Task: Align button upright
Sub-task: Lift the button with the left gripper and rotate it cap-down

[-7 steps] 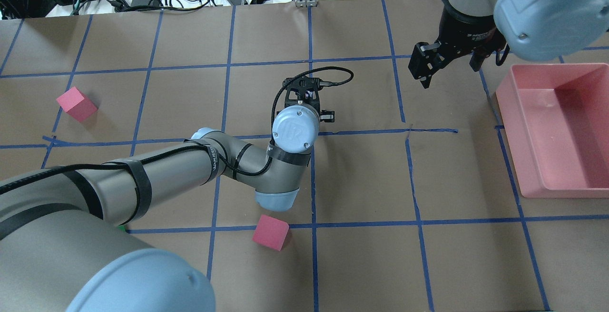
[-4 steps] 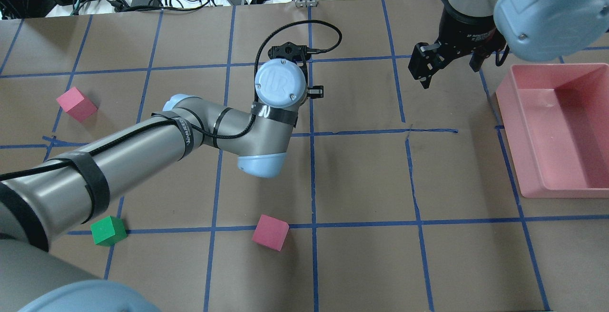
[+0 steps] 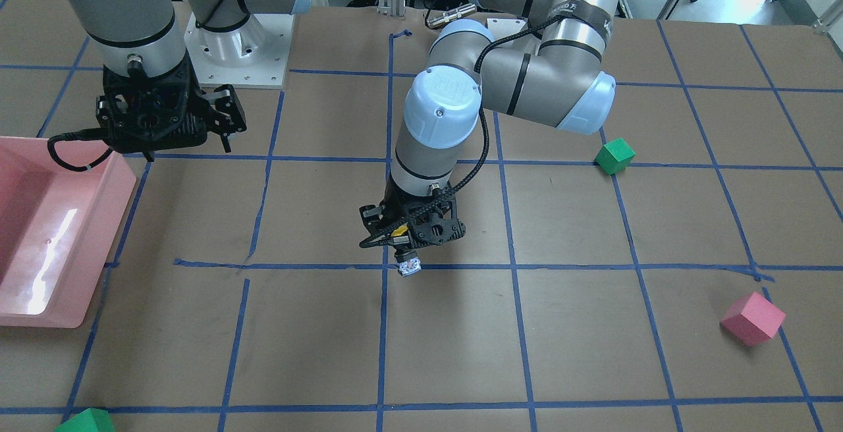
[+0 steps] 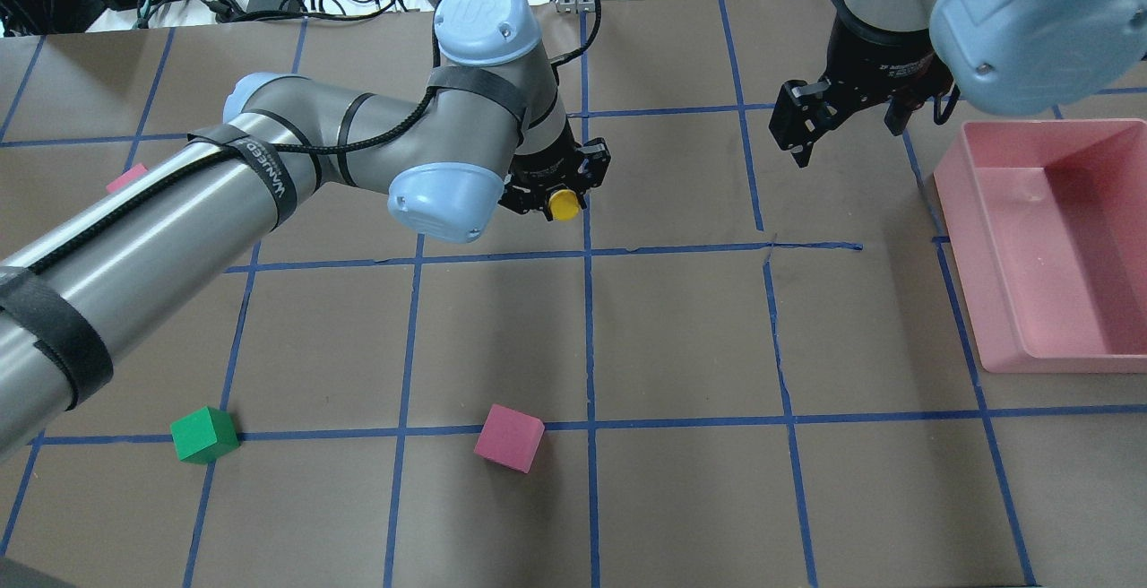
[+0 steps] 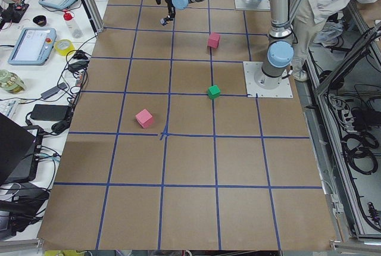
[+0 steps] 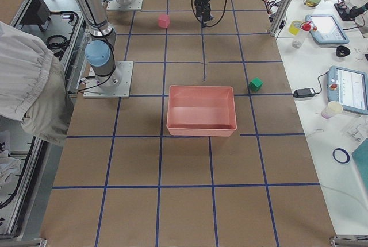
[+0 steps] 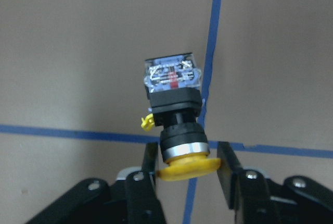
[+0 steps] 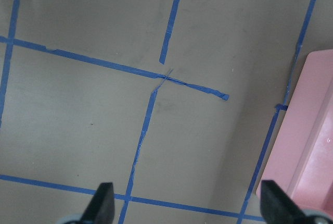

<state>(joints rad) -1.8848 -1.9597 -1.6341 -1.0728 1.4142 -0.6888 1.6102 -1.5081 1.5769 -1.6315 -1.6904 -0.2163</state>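
The left end effector (image 7: 188, 164) is pinching the small push-button switch w/ round yellow cap, black body and silvery-grey terminal base (image 7: 175, 104) by the cap rim. Its fingers (image 7: 151, 168) are narrowed onto the cap at bottom ctr of the wrist frame. The body and terminal block are pointing away from the camera, toward the brown paper worktop w/ blue tape grid (image 4: 681, 337), and leaning slightly left. In the overhead frame the button is showing cap-up just above ctr, beside a vertical tape line. In the front-facing frame it is hanging under the end effector at ctr, well above the paper, next to a tape crossing. The right end effector (image 8: 188, 206) is hovering spread wide w/ nothing btwn its fingers, upper right of the overhead frame, near the shallow pink plastic tray (image 4: 972, 256) at the right edge. A pink foam cube (image 4: 509, 437) is sitting lower ctr and a green foam cube (image 4: 204, 434) lower left, both well apart from the button.
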